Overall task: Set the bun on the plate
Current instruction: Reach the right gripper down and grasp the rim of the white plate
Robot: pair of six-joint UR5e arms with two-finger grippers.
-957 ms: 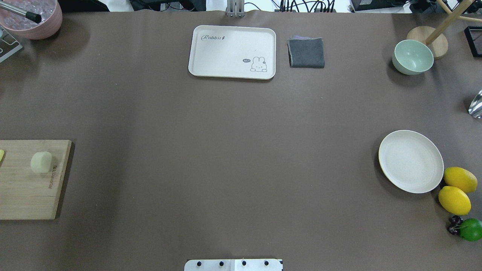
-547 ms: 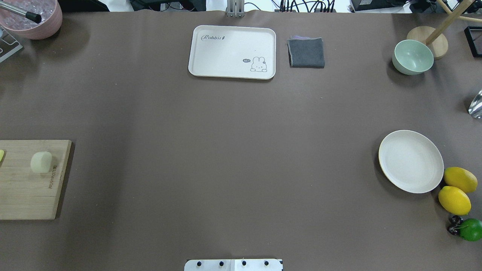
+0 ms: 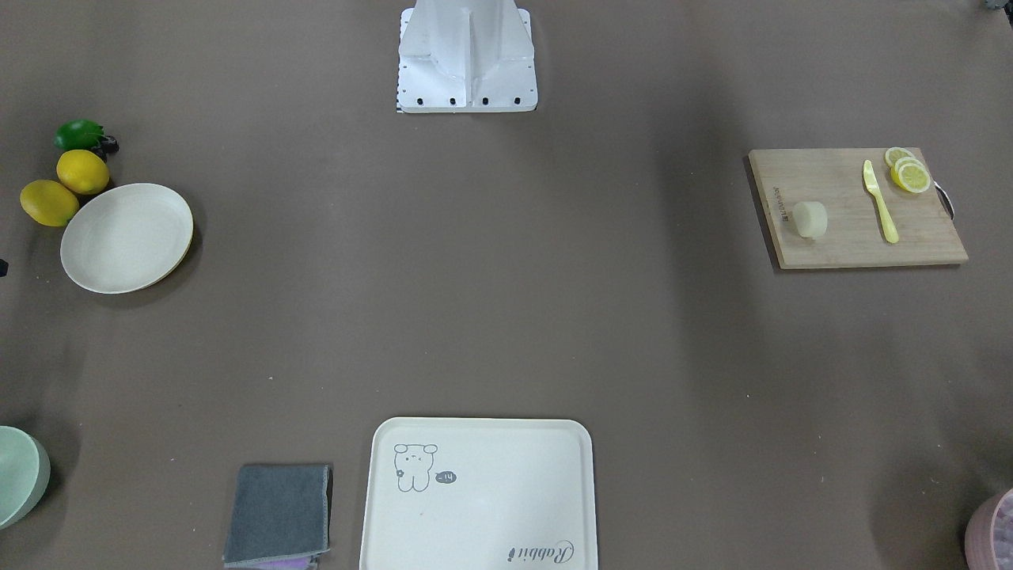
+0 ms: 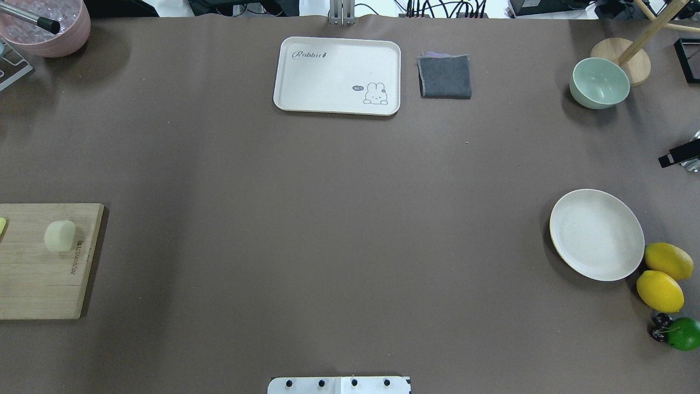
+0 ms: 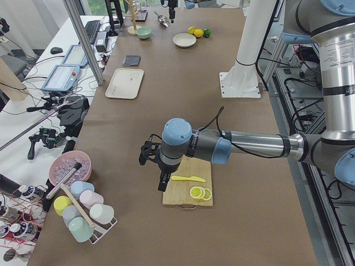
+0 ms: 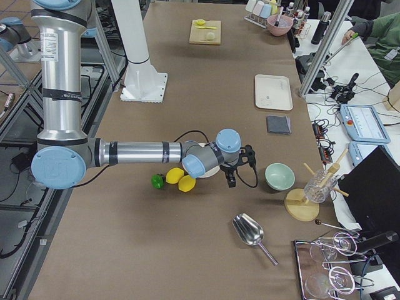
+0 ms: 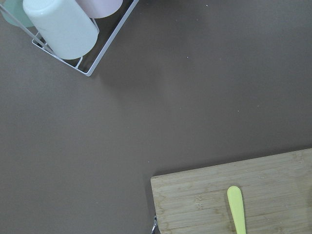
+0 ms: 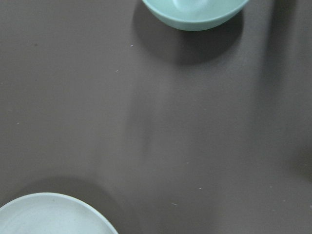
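Observation:
The bun [image 3: 810, 219], a small pale lump, lies on the wooden cutting board [image 4: 38, 284] at my far left; the overhead view shows the bun [image 4: 59, 236] too. At my far right sits the round off-white plate [image 4: 596, 234], with nothing on it. My left gripper [image 5: 161, 185] hangs above the board's near end, and I cannot tell if it is open or shut. My right gripper [image 6: 230, 180] hovers between the plate [image 8: 48, 217] and the green bowl. Only a black part of the right gripper [image 4: 678, 154] reaches into the overhead view, and its state is unclear.
A yellow knife [image 3: 880, 202] and lemon slices [image 3: 908, 172] share the board. Two lemons [image 4: 668, 261] and a lime [image 4: 684, 333] sit beside the plate. A cream tray [image 4: 337, 75], grey cloth [image 4: 445, 76], green bowl [image 4: 599, 83] and pink bowl [image 4: 49, 27] line the far side.
A black part of the right gripper has come into the overhead view at the right edge, over the metal scoop. The bun and the plate have not moved.

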